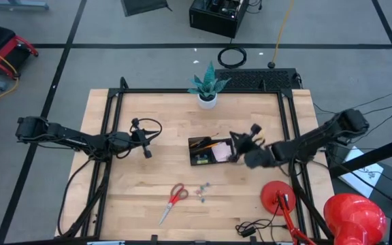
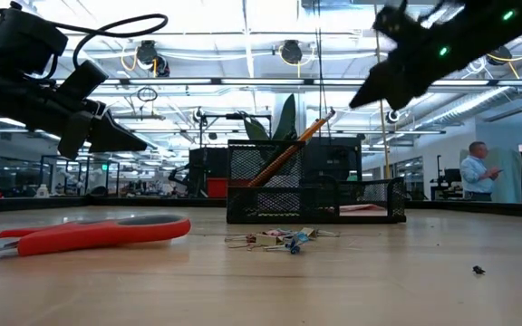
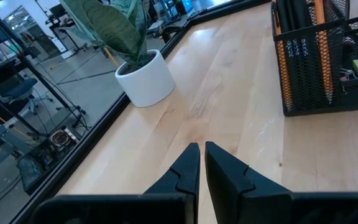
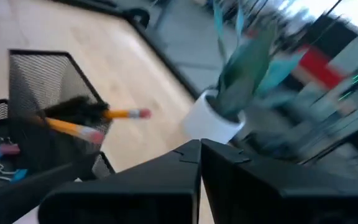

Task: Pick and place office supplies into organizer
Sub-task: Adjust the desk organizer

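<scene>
The right gripper [image 1: 237, 145] is closed on nothing, just right of the organizer [image 1: 210, 151]. The left gripper [image 1: 145, 151], fingers nearly together and empty, waits well left. The organizer holds pencils [image 4: 82, 131], pens and a pink pad [image 1: 222, 154]. Scissors [image 1: 173, 201] and clips [image 1: 202, 190] lie nearer.

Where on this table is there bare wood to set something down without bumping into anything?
The widest bare wood lies between the left gripper and the organizer, reaching back to the plant pot. The left front corner beside the scissors is free too. It is crowded around the clips, the right gripper and the red lamp.
</scene>
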You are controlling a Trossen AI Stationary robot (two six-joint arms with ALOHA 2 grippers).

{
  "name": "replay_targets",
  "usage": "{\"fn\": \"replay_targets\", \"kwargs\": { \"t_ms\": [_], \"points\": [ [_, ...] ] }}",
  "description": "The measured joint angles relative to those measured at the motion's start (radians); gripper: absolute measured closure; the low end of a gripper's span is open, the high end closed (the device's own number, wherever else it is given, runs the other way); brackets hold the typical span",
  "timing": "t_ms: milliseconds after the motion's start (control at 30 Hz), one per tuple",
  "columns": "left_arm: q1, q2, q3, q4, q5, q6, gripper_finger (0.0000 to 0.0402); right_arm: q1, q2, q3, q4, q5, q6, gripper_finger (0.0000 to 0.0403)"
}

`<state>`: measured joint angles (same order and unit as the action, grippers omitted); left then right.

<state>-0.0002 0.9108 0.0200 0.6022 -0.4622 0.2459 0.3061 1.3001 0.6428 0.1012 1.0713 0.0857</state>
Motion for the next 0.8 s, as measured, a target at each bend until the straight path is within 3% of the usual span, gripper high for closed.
{"fn": "replay_targets", "kwargs": {
  "t_ms": [267,400,500,800],
  "points": [
    [0.0,0.0,0.0,0.0,0.0,-0.009,0.0371,-0.31,-0.121,-0.141,0.118,-0.513,0.054,0.0402],
    [0.0,0.0,0.0,0.0,0.0,-0.009,0.0371,-0.411,-0.121,-0.165,0.091,-0.665,0.047,0.0402],
    [0.0,0.0,0.0,0.0,0.0,-0.008,0.0371,-0.453,-0.11,-0.185,0.089,-0.732,0.036,0.0402],
    [0.0,0.0,0.0,0.0,0.0,-0.012,0.0371,-0.461,-0.061,-0.267,0.199,-0.762,0.088,0.0403]
  ]
}}
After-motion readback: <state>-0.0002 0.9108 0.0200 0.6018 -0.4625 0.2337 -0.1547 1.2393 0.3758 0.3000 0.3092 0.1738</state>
